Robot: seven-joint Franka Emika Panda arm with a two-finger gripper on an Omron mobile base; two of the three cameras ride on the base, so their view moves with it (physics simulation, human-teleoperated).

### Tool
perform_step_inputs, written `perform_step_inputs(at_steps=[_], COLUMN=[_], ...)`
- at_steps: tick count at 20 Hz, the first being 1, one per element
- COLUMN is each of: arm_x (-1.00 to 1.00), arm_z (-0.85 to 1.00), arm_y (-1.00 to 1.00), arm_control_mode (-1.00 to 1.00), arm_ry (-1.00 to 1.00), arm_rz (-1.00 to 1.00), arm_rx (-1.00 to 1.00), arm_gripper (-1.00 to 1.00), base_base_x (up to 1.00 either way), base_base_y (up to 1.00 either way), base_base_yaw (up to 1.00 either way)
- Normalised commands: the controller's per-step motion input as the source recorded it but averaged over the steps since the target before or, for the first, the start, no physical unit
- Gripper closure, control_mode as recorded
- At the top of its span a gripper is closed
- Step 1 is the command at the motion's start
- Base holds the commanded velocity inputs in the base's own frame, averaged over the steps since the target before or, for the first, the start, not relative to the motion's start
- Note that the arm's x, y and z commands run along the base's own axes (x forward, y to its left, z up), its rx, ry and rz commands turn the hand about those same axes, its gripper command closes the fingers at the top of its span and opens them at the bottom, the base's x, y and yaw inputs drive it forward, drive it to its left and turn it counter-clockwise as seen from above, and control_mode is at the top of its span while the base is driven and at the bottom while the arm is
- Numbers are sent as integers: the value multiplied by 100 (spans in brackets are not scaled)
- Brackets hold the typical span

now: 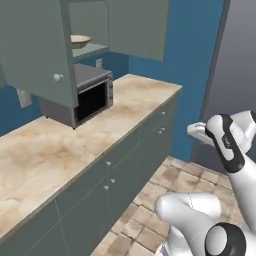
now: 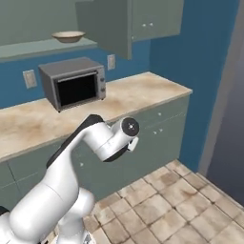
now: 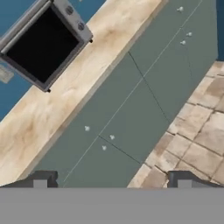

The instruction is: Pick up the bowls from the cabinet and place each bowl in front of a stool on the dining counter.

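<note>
A shallow cream bowl (image 1: 80, 40) with a tan rim rests on the inner shelf of the grey-green cabinet (image 1: 35, 55), whose doors stand open. The same bowl (image 2: 68, 35) sits high on the shelf in the right base view. My gripper (image 3: 112, 181) is open with nothing between its fingertips (image 3: 41, 179). It hangs well below and away from the cabinet, facing the lower cupboard fronts and the worktop edge. The stool and the dining counter are out of view.
A dark grey microwave (image 2: 74, 83) stands on the marble wall worktop (image 1: 45, 150) under the cabinet. An open cabinet door (image 2: 107, 26) juts out over the worktop. Grey-green lower cupboards (image 3: 144, 87) run along it, with tiled floor (image 2: 181, 200) in front.
</note>
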Motion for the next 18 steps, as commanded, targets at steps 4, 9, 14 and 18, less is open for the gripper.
perform_step_inputs(at_steps=[4,9,14,18], arm_x=[0,0,0,0], arm_z=[0,0,0,0], arm_y=[0,0,0,0], arm_control_mode=[100,100,100,100], arm_ry=[0,0,0,0], arm_rz=[0,0,0,0], arm_rx=[0,0,0,0], arm_gripper=[-100,-100,-100,-100], base_base_x=[100,98,47,17], base_base_y=[0,0,3,0], base_base_yaw=[49,49,48,48])
